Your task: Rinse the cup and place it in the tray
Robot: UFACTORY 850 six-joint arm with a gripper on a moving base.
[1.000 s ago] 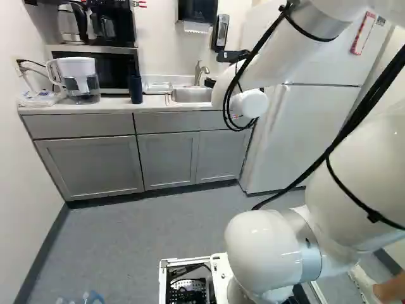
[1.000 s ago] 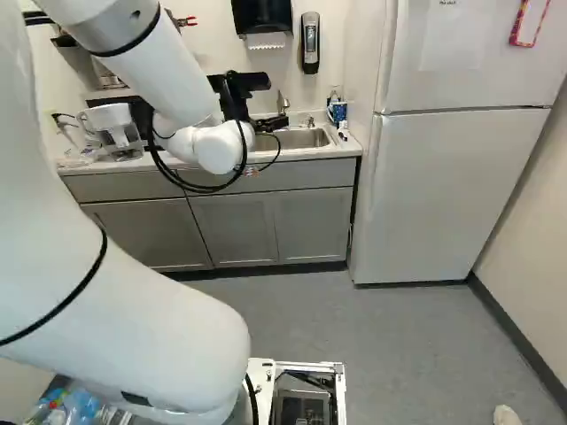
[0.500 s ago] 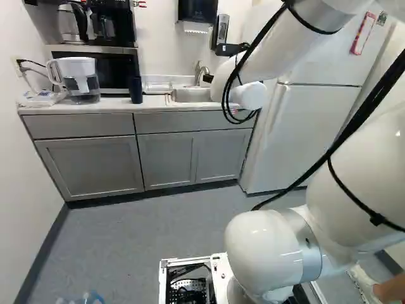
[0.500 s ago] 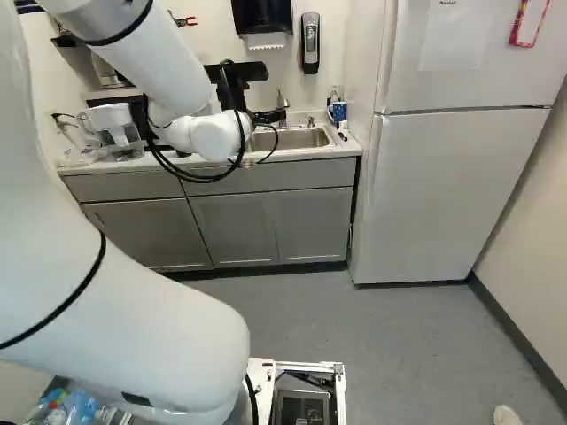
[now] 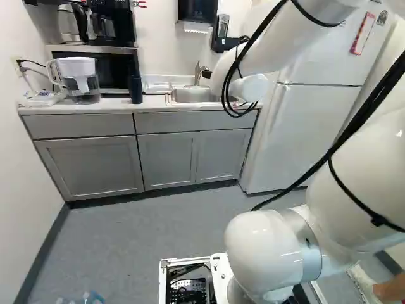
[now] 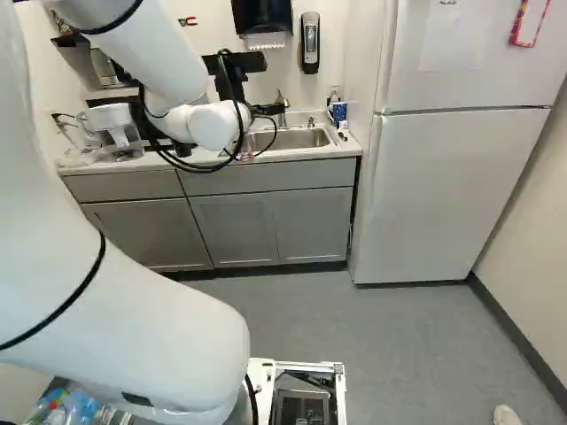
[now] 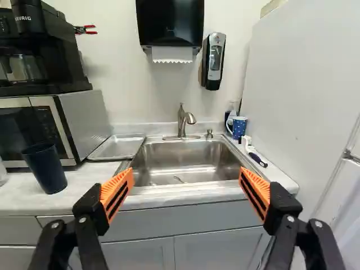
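White and glossy, the arm's lower segments stand nearest, well short of the sink. The end effector is partly hidden behind the wrist in the right base view. In the wrist view the end effector is found released: its fingers are spread wide, the orange pads well apart, with the sink's front rim seen between them. Its grasp is unloaded.

The bench carries the sink. To the sink's left stands a dark blue cup, upright and well apart from it; farther left is a water pitcher. A metal tray lies flat just beside the sink's left rim. Left of that tray, a microwave bears a black coffee maker.

To the sink's right lies a brush, with a blue spotted mug upright near the sink's right rear corner. The refrigerator bounds the sink's right side. The faucet rises behind the basin, an obstruction over its rear part. A paper towel dispenser and a soap dispenser hang above the sink on the wall.
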